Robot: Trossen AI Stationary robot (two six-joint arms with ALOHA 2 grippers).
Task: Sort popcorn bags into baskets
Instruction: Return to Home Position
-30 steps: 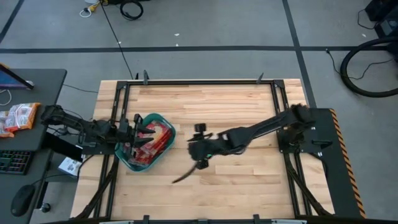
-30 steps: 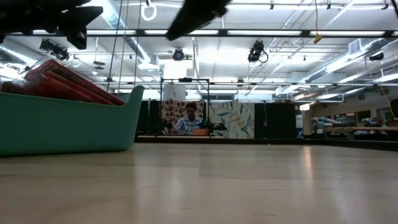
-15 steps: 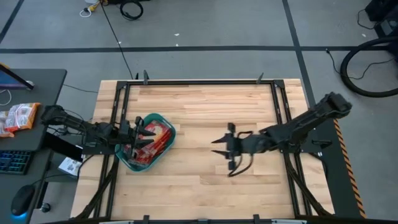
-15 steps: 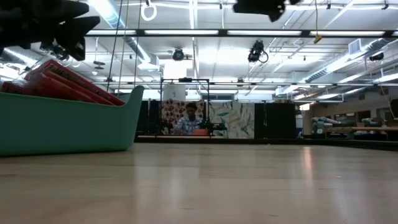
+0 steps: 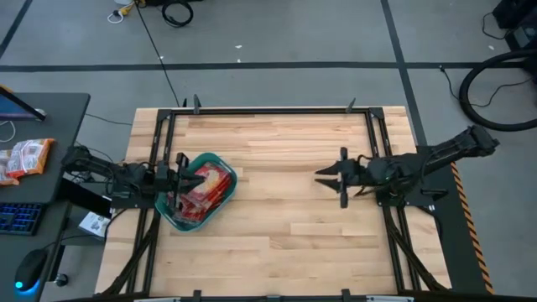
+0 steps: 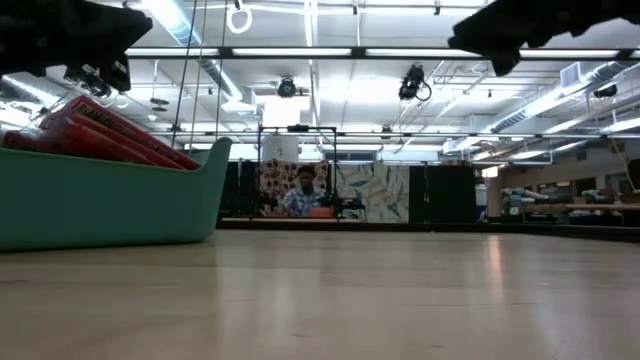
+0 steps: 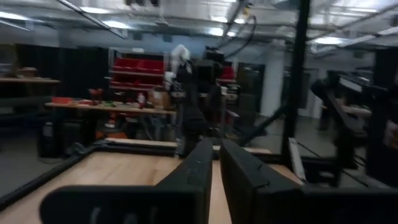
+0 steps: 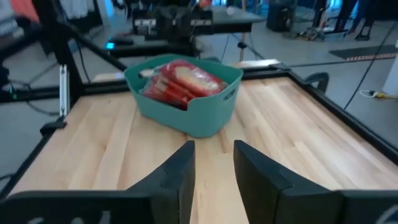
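Note:
The teal basket (image 5: pixel 171 213) sits on the table's left part, and its wall fills the left of the low view (image 6: pixel 110 200). Several red popcorn bags (image 5: pixel 205 190) lie piled inside it, leaning above the rim (image 6: pixel 110 135), and they also show in the right wrist view (image 8: pixel 180 81). My left gripper (image 5: pixel 191 178) hovers over the basket's left side with its fingers close together (image 7: pixel 216 163), touching nothing. My right gripper (image 5: pixel 324 176) hangs open (image 8: pixel 214 163) above bare wood right of centre, pointing at the basket (image 8: pixel 193 118).
A black metal frame (image 5: pixel 159 151) runs around the wooden top. Bare wood (image 5: pixel 268 201) lies between the basket and my right gripper. A side desk (image 5: pixel 50 109) left of the table holds more packets (image 5: pixel 25 157). A person (image 6: pixel 305 190) sits far beyond the table.
My right gripper has drawn back from the table's middle, near the basket, toward the right edge, staying high and open. My left gripper has stayed over the basket, and its fingers, spread apart before, have come together. The basket and bags have not moved.

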